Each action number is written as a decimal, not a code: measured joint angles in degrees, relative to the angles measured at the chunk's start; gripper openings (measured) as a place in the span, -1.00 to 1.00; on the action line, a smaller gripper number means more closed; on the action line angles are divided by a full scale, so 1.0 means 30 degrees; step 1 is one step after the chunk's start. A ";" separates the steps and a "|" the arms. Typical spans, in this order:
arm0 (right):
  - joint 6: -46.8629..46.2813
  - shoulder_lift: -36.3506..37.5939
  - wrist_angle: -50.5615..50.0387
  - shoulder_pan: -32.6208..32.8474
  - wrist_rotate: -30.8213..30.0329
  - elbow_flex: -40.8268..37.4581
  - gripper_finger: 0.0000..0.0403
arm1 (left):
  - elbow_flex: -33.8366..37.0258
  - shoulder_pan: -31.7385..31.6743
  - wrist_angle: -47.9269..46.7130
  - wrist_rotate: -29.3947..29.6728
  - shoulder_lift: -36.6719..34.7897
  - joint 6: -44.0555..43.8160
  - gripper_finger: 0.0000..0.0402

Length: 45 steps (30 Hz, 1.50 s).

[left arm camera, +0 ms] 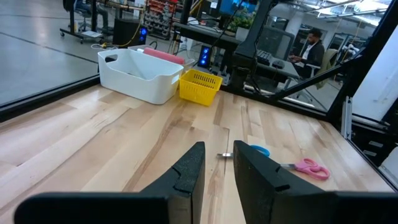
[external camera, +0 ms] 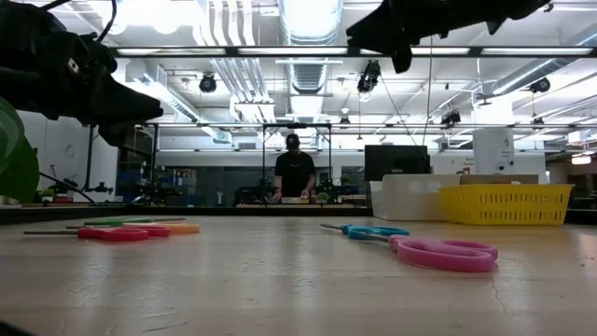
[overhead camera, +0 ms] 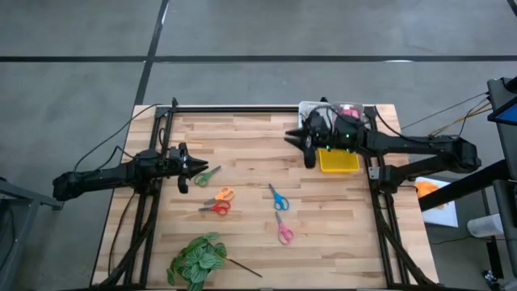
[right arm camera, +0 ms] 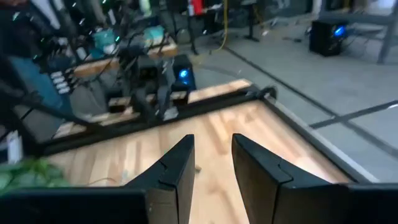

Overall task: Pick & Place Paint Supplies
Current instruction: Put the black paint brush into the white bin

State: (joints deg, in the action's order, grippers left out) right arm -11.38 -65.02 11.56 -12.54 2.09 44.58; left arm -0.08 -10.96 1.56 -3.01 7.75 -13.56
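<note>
Several small scissors lie flat on the wooden table: green (overhead camera: 208,175), orange (overhead camera: 220,195), red (overhead camera: 216,208), blue (overhead camera: 279,198) and pink (overhead camera: 283,233). Something pink (overhead camera: 349,109) shows just right of the white bin (overhead camera: 311,107) at the far right. My left gripper (overhead camera: 199,166) hovers level at the table's left, just beside the green scissors, open with nothing between its fingers (left arm camera: 189,168). My right gripper (overhead camera: 292,137) hangs high above the table near the bin, pointing toward the left edge, open and empty (right arm camera: 212,140).
A yellow basket (overhead camera: 338,160) stands on the table just nearer than the white bin, under my right arm. A green leafy plant (overhead camera: 196,259) lies near the front edge with a thin dark stick (overhead camera: 242,267) beside it. A person stands in the room far behind the table (external camera: 295,173).
</note>
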 joint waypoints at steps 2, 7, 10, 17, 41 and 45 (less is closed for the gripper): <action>-0.0057 0.0016 -0.0017 0.0485 -0.0162 -0.0452 -0.47 | 0.0000 0.0007 0.0000 0.0000 0.0000 0.0000 -0.57; -0.0506 0.0009 0.0011 0.1323 -0.0190 -0.1126 -0.47 | 0.0000 0.0004 0.0000 0.0000 0.0000 0.0007 -0.57; -0.0500 0.0009 -0.0002 0.1851 -0.0197 -0.1217 -0.47 | 0.0000 0.0007 0.0000 0.0000 0.0000 0.0007 -0.57; -0.0548 0.0009 -0.0489 0.3766 -0.0466 -0.0969 -0.47 | 0.0000 0.0006 0.0000 -0.0001 0.0000 0.0004 -0.57; -0.5670 -0.9496 -0.5935 1.2201 -0.8244 0.8034 -0.47 | 0.0000 0.0007 -0.0050 -0.0005 0.0505 0.0003 -0.57; -0.7723 -1.2455 -0.9367 1.2948 -0.8270 1.1946 -0.47 | 0.0000 0.0007 -0.0052 -0.0001 0.0627 0.0001 -0.57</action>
State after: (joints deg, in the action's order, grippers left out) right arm -34.55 -102.38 -16.54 26.30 -22.72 80.42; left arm -0.08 -10.94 1.41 -3.01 9.63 -13.56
